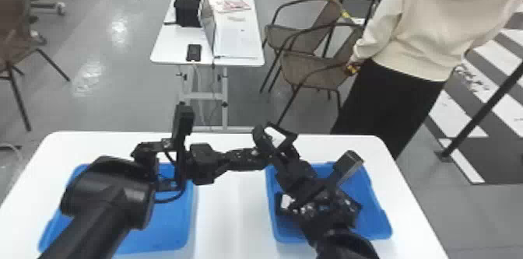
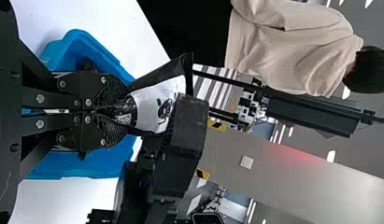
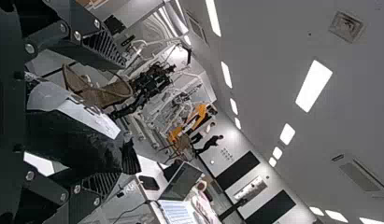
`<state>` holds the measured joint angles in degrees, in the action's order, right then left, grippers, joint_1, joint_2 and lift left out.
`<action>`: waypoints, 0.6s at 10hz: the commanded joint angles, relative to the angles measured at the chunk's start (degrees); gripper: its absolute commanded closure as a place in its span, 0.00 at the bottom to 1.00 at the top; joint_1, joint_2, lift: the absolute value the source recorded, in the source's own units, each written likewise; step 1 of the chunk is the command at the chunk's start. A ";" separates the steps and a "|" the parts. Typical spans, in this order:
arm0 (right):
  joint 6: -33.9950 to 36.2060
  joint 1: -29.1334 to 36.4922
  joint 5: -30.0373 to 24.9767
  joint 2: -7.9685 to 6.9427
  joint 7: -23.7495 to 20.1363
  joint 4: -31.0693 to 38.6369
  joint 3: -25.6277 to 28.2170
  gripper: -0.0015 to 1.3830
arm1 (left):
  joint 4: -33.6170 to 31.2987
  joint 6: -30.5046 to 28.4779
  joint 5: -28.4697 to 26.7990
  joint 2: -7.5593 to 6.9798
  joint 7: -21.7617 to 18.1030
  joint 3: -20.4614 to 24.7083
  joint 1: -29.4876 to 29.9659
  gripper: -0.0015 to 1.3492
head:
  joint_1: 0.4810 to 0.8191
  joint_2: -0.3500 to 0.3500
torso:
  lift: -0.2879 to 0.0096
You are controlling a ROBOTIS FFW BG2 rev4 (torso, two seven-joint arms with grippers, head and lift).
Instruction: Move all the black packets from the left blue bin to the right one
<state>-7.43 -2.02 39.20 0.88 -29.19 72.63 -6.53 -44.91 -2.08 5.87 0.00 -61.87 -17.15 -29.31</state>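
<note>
A black packet with a white label (image 1: pixel 274 136) is between the two grippers above the table. My left gripper (image 1: pixel 260 157) reaches it from the left; in the left wrist view this gripper (image 2: pixel 126 112) is shut on one end of the packet (image 2: pixel 157 106). My right gripper (image 1: pixel 275 146) stands around the other end, above the right bin. Seen from the right wrist, the gripper (image 3: pixel 127 112) is open, with the packet (image 3: pixel 70 140) between its spread fingers. Another black packet (image 1: pixel 286 202) lies in the right blue bin (image 1: pixel 373 215), partly under the right arm. The left arm covers part of the left blue bin (image 1: pixel 165 227).
Both bins stand on a white table (image 1: pixel 229 215), with a strip of tabletop between them. A person stands beyond the table's far right corner. Behind are chairs (image 1: pixel 307 63) and a smaller table (image 1: pixel 171 48) with a laptop and a phone.
</note>
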 commanded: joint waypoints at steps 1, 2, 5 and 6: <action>1.10 -0.27 0.00 -0.09 -0.08 -0.56 -0.06 0.82 | 0.09 -0.03 0.11 0.15 0.00 0.01 -0.04 0.89 | 0.63 0.27 | 0.97; 1.37 0.00 0.00 -0.09 -0.08 -0.56 -0.06 0.92 | 0.09 0.14 0.20 0.15 0.00 0.45 0.04 0.89 | 0.63 0.27 | 0.97; 0.49 0.26 1.05 -0.09 -0.08 -0.73 -0.06 0.93 | 0.09 -1.35 0.81 0.15 0.97 0.98 0.75 0.65 | 0.63 0.28 | 0.97; -0.04 0.26 1.58 -0.26 -0.08 -1.00 -0.06 0.93 | 0.09 -1.62 1.25 0.15 0.97 1.06 1.01 0.57 | 0.63 0.28 | 0.97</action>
<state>-7.15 -1.76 40.45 0.70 -29.27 71.71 -6.58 -44.82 -3.46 6.89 0.01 -60.89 -16.09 -28.44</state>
